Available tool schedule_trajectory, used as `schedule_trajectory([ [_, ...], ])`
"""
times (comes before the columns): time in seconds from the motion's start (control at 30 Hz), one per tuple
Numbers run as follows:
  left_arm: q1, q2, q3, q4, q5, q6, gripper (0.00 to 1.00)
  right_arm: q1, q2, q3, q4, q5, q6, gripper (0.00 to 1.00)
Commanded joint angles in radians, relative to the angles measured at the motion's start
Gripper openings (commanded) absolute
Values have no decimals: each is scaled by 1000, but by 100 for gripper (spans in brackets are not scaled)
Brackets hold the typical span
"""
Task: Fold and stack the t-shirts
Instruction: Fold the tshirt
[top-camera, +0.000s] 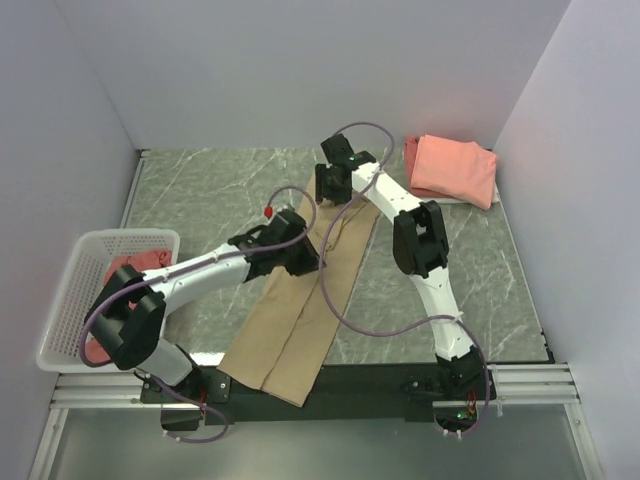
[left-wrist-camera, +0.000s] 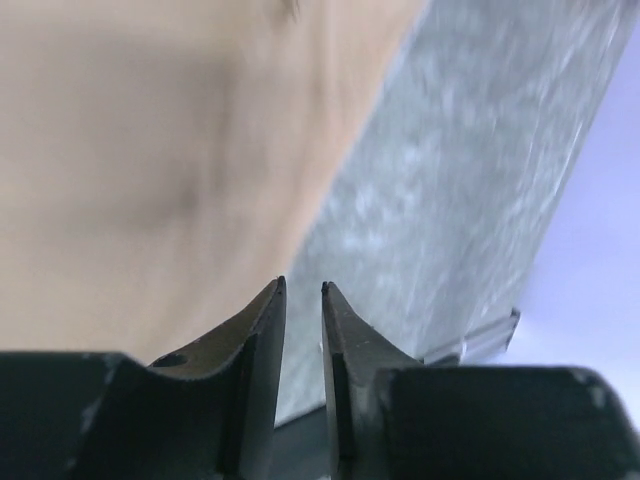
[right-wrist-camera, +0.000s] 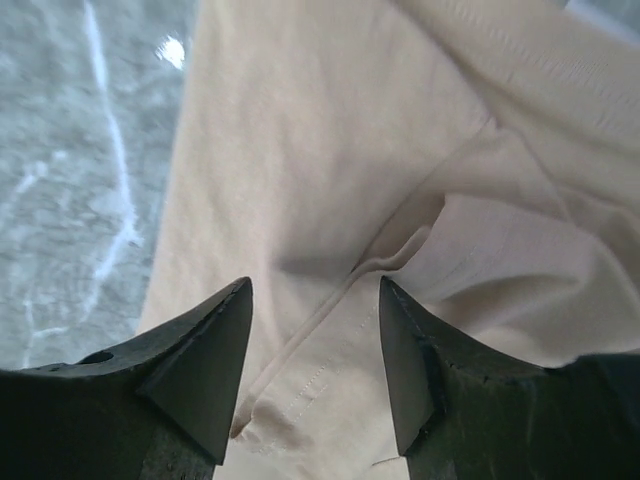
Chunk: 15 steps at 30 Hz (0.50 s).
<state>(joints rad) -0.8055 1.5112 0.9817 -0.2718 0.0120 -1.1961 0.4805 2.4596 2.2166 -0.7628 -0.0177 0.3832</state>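
Observation:
A pair of tan-beige trousers lies folded into a long strip, running diagonally across the middle of the table; its lower end overhangs the near edge. My left gripper (top-camera: 299, 256) is over the strip's left edge. In the left wrist view the left gripper (left-wrist-camera: 302, 287) has a narrow gap between its jaws with nothing in it, and the tan trousers lie just beyond. My right gripper (top-camera: 332, 188) hovers at the strip's far end. Seen from the right wrist, the right gripper (right-wrist-camera: 315, 285) stands part open above a hem of the tan trousers (right-wrist-camera: 300, 130).
A folded salmon-pink t-shirt (top-camera: 452, 168) rests at the back right corner. A white mesh basket (top-camera: 70, 300) stands at the left with pink-red cloth (top-camera: 135, 262) inside. Grey walls close the marbled table (top-camera: 200, 190) on three sides.

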Motion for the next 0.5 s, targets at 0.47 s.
schedule_trajectory([
  [0.47,347,426,561,-58,46,631,41,-144,-527,-536,193,-30,177,63],
])
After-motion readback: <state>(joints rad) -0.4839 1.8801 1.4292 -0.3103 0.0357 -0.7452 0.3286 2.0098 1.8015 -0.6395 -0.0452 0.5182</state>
